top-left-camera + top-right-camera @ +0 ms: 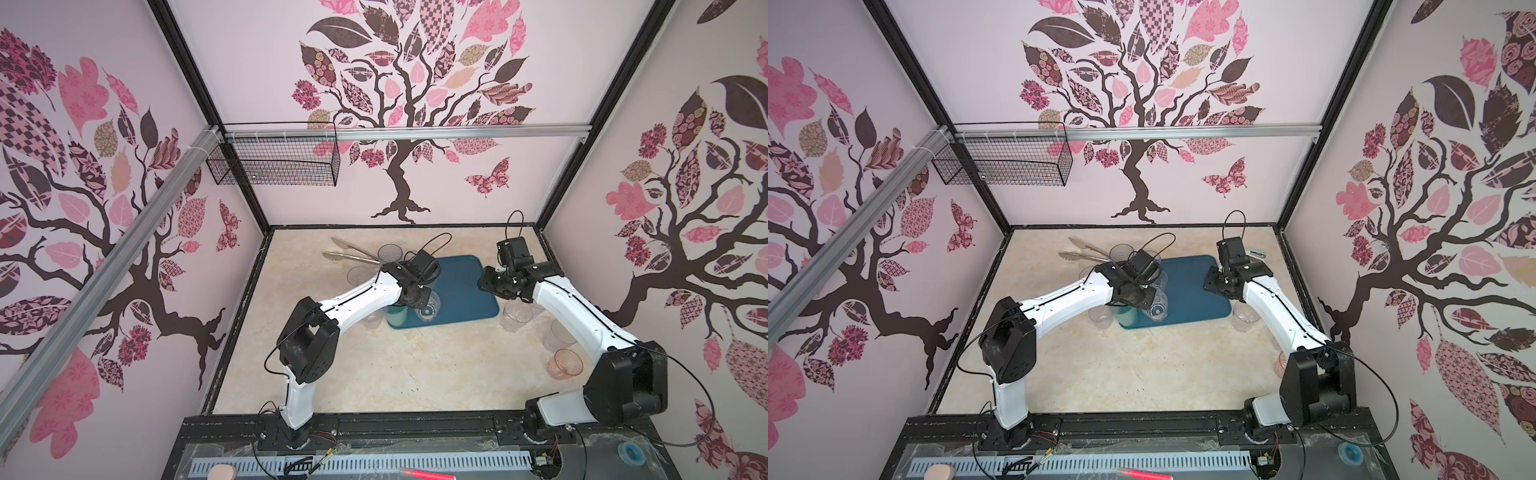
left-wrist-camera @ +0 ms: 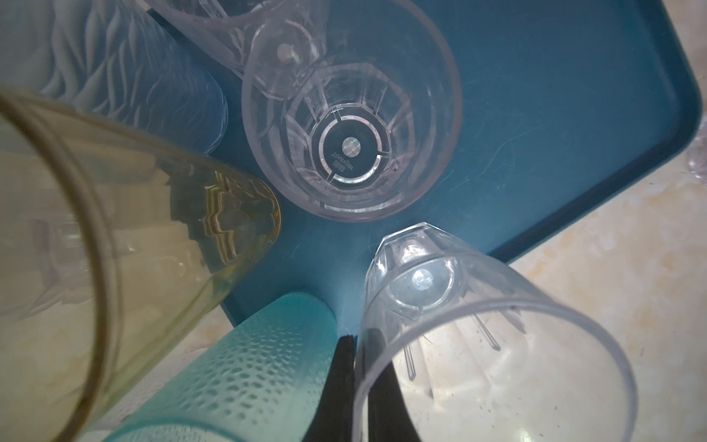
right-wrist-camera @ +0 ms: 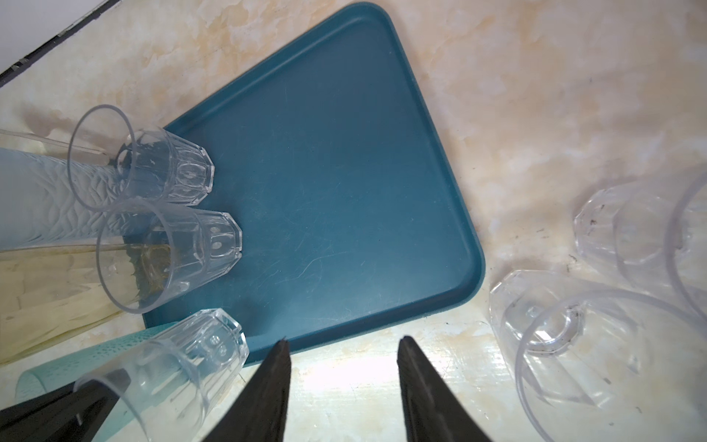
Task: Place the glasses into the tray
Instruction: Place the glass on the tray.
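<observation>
- The left gripper (image 2: pixel 359 356) is clenched on the wall of a short clear glass (image 2: pixel 440 325) at its rim.
- That glass points mouth up and base down, its long axis close to vertical, at the near left corner of the tray (image 2: pixel 535 114). I cannot tell whether its base touches the tray.
- The tray lies flat on the worktop (image 1: pixel 374 374), towards the far edge and slightly askew to the worktop's edges.
- A pair of short glasses (image 3: pixel 172 252) stands upright on the tray's left side, mouths up.
- Along that side a blue-grey glass (image 3: pixel 38 199), an amber glass (image 3: pixel 46 291) and a teal glass (image 2: pixel 248 375) also stand on end.
- The right gripper (image 3: pixel 344 340) is released with nothing between its fingers, above bare worktop just beside the tray's right edge.
- Three loose clear glasses (image 3: pixel 543 317) stand upright on the worktop right of the tray.
- A pink glass (image 1: pixel 564 363) stands mouth up near the worktop's right edge.
- Tongs (image 1: pixel 353 253) lie flat near the far edge.
</observation>
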Controlling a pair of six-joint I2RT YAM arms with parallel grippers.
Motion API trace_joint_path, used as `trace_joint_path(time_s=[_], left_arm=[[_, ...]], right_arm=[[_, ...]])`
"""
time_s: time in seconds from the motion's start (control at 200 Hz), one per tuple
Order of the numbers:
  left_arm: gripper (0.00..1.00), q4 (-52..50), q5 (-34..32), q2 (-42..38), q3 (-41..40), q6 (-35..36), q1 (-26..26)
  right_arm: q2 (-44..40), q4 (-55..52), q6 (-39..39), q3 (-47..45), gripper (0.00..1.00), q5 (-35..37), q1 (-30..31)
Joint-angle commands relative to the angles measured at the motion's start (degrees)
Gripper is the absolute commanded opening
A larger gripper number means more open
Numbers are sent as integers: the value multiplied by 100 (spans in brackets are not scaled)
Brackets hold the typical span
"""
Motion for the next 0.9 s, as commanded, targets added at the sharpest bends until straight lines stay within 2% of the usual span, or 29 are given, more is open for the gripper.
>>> trace_joint_path(time_s=[0.0, 0.895], left_arm=[[0, -3, -193, 144, 532, 120, 1], [0, -55, -63, 787, 688, 223, -1]], right_arm=[[-175, -65, 37, -3, 49, -81, 93], [-140, 67, 112, -123, 49, -166, 245]])
